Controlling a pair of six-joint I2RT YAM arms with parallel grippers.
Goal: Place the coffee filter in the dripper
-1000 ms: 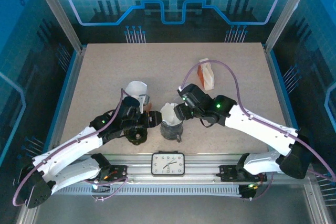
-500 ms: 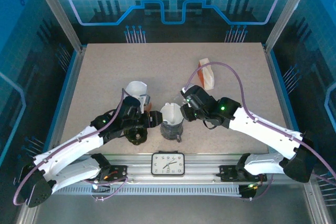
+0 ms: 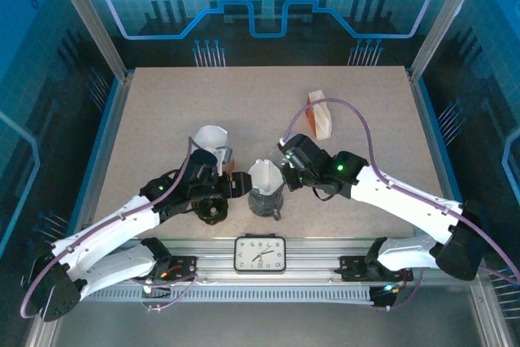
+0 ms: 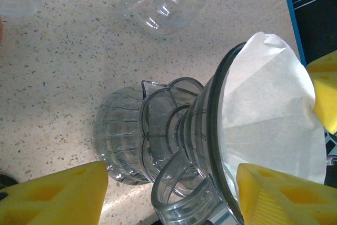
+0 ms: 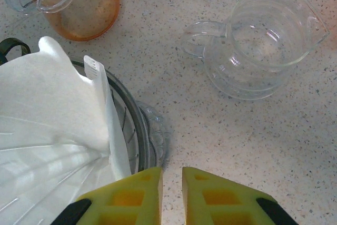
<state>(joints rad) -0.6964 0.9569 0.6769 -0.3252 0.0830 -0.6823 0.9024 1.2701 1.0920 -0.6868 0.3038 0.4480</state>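
Observation:
The grey see-through dripper [image 3: 266, 199] stands near the table's front, with the white coffee filter [image 3: 263, 175] sitting in its cone. In the left wrist view the filter [image 4: 268, 119] lines the dripper [image 4: 174, 146]. My left gripper [image 4: 168, 196] is open, its yellow fingers [image 4: 58, 196] either side of the dripper's handle and apart from it. It comes in from the dripper's left [image 3: 236, 187]. My right gripper [image 5: 172, 185] is shut on nothing, just right of the dripper's rim [image 5: 136, 125] and beside the filter [image 5: 52, 125]. Seen from above it [image 3: 284, 171] sits at the filter's upper right.
A clear glass pitcher [image 5: 263, 46] and an orange cup [image 5: 87, 6] stand on the speckled table beyond the dripper. A pale vessel [image 3: 213, 139] is behind my left arm. An orange-and-white packet [image 3: 321, 114] lies at the back right. A clock [image 3: 260, 253] sits on the front rail.
My right gripper's jaws have closed, empty, beside the filter's rim. My left gripper's jaws have widened a little. The filter and dripper stay where they were.

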